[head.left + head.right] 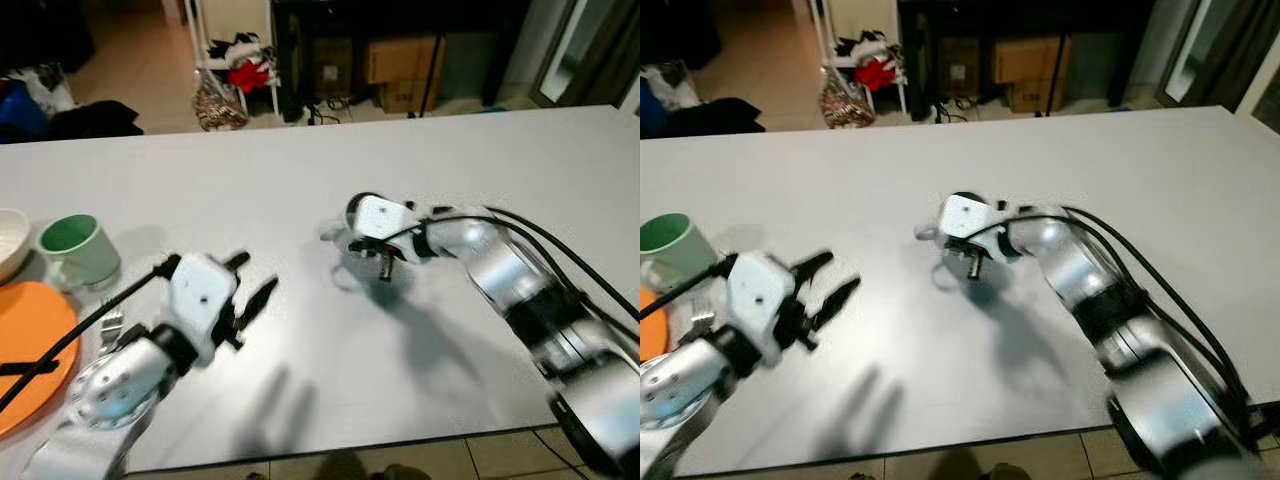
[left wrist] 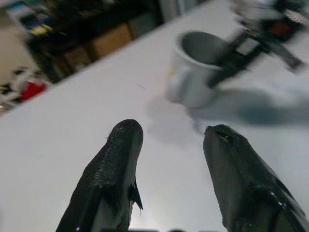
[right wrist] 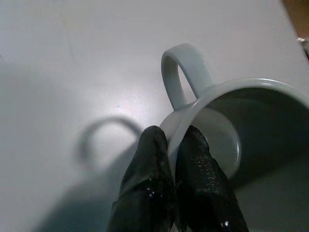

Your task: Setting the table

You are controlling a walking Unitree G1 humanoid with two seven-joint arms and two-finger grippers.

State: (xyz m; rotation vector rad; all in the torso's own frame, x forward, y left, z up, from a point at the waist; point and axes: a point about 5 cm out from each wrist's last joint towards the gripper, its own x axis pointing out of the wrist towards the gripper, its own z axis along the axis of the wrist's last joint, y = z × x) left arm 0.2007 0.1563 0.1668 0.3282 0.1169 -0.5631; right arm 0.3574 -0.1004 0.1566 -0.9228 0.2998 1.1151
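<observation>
A pale grey mug point(image 3: 227, 125) is pinched at its rim, just beside the handle point(image 3: 186, 72), by my right gripper point(image 3: 174, 137), one finger inside the rim and one outside. It hangs tilted over the middle of the white table point(image 1: 300, 170), its handle's shadow lying apart from it. From the left wrist the same mug point(image 2: 190, 77) is seen ahead of my left gripper point(image 1: 255, 275). That gripper stands open and holds nothing, low over the table to the left of the mug.
At the table's left end are a green mug point(image 1: 80, 250), an orange plate point(image 1: 25, 330), a white bowl point(image 1: 8, 240) and a fork point(image 1: 110, 325). Beyond the far edge stand a clothes rack point(image 1: 235, 60) and cardboard boxes point(image 1: 400, 60).
</observation>
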